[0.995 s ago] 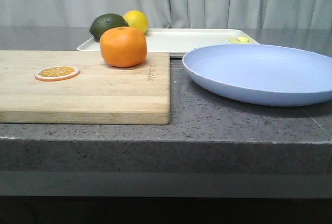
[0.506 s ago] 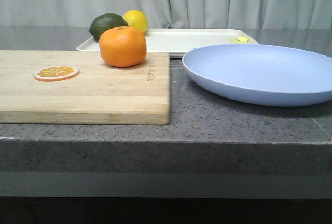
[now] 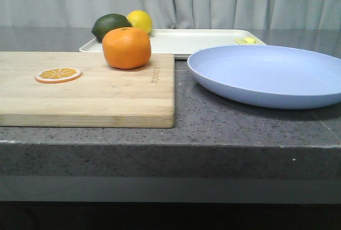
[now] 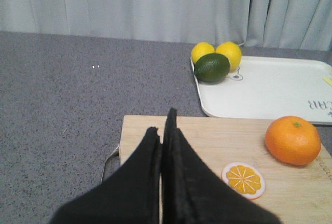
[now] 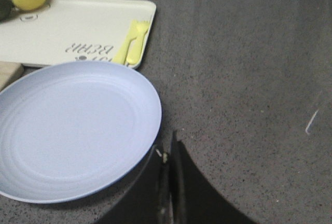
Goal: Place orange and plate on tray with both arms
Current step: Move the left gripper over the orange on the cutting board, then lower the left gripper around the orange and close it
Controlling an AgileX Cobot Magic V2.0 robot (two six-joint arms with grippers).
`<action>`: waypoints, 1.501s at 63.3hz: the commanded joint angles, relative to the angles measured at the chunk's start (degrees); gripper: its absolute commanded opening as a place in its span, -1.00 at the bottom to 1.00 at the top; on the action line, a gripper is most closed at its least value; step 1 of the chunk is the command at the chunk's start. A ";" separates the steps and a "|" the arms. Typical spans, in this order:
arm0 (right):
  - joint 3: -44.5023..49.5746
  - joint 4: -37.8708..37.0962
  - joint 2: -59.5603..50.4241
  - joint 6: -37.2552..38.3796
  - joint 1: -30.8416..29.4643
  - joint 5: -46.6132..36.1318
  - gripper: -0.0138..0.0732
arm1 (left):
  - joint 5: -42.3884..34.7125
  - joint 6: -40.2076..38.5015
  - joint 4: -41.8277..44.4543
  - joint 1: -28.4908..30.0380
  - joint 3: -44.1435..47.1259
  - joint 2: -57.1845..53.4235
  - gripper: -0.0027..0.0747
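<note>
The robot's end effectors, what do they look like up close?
Both are matte black. The left end effector has two chunky, angular fingers tapering to narrow tips. The right end effector looks the same, black and wedge-shaped. A thin cable loop shows beside the left one in these views.

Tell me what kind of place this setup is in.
Probably a mock kitchen counter staged for testing: a speckled grey stone-like countertop holds a wooden cutting board with the orange, the plate and the tray, and a plain grey curtain closes off the back.
</note>
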 commanded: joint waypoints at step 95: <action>-2.06 -0.79 6.78 -2.32 2.35 4.61 0.66 | -4.87 1.73 9.10 -28.81 -20.94 40.29 0.60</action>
